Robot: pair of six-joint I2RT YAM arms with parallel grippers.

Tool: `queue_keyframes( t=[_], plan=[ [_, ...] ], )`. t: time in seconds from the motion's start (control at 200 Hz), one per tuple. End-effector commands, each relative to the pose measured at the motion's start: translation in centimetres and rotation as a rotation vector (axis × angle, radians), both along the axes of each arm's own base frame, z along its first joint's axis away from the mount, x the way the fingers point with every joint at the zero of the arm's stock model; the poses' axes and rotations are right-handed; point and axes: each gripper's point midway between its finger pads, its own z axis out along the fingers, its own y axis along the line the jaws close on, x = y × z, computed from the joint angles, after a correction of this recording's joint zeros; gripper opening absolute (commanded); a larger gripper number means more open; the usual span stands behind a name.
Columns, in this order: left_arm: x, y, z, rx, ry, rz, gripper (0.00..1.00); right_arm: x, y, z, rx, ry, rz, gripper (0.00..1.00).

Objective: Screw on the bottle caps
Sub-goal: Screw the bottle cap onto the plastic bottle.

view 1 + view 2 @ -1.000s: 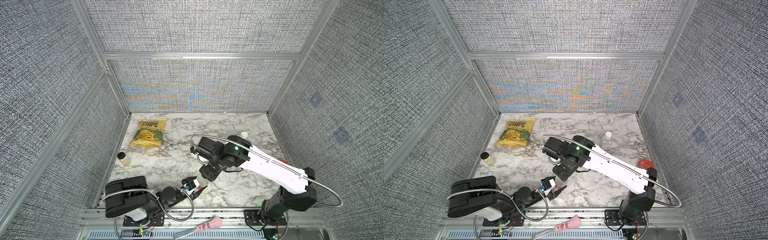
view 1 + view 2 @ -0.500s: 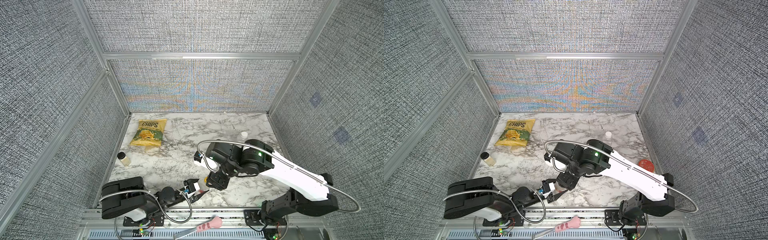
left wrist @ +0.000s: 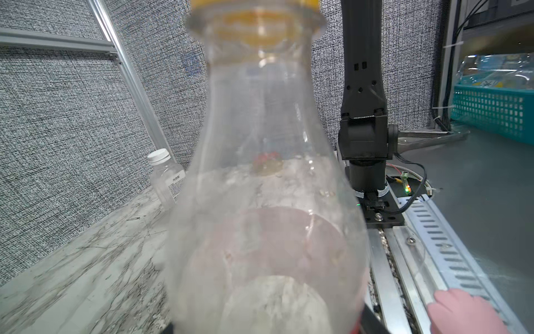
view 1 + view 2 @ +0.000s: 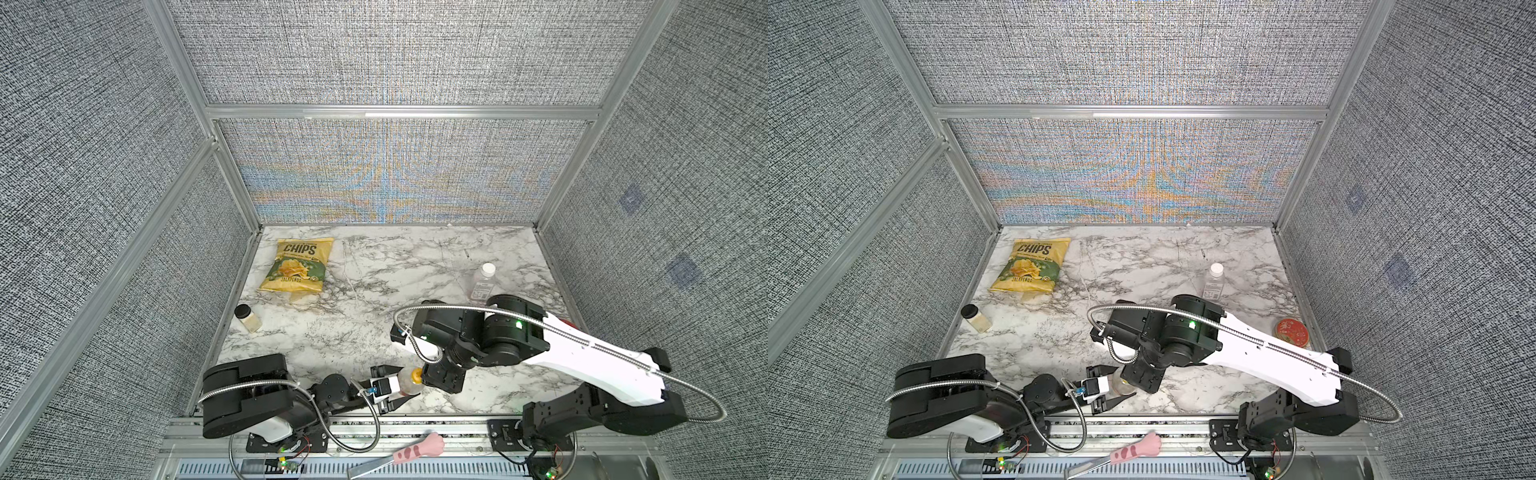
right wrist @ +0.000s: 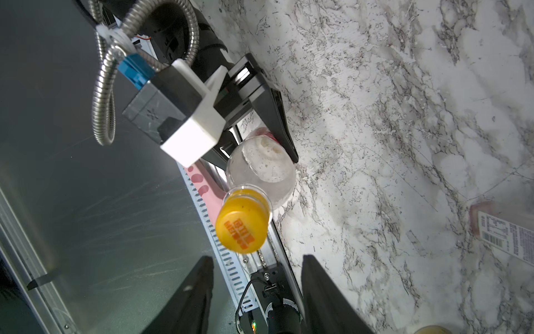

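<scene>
Orange-yellow plastic screw cap (image 5: pixel 242 228) is sitting on the clear round plastic bottle (image 5: pixel 261 167), left gripper (image 4: pixel 405 384) pinching its body. Right gripper (image 5: pixel 257 258) is hovering near the cap, jaws spread.

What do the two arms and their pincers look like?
The left arm and right arm are black at the joints with white shells, each with a ribbed metal conduit; the right carries a green light. The left pincer and right pincer have black tapered fingers; a white mount sits behind the left.
</scene>
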Motion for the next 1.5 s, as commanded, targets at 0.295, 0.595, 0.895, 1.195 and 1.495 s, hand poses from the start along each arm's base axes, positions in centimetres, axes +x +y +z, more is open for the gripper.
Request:
queue_keyframes(
  t=[0.295, 0.595, 0.895, 1.195, 1.495],
  plan=[
    [-0.6, -0.1, 0.5, -0.025, 0.000, -0.035, 0.56, -1.2, 1.2, -0.4, 0.008, 0.015, 0.063, 0.48],
    [-0.9, 0.0, 0.3, -0.022, 0.006, -0.054, 0.56, -0.7, 0.9, -1.0, -0.033, -0.030, 0.059, 0.47],
    [-1.1, 0.0, 0.2, -0.020, 0.010, -0.065, 0.56, -0.3, 0.8, -1.6, -0.063, -0.059, 0.057, 0.46],
    [-1.0, 0.0, 0.2, -0.019, 0.003, -0.060, 0.56, -0.1, 0.7, -2.0, -0.077, -0.071, 0.046, 0.46],
    [-1.0, 0.0, 0.3, -0.020, 0.004, -0.058, 0.55, 0.4, 0.9, -1.9, -0.078, -0.090, 0.031, 0.50]
  ],
)
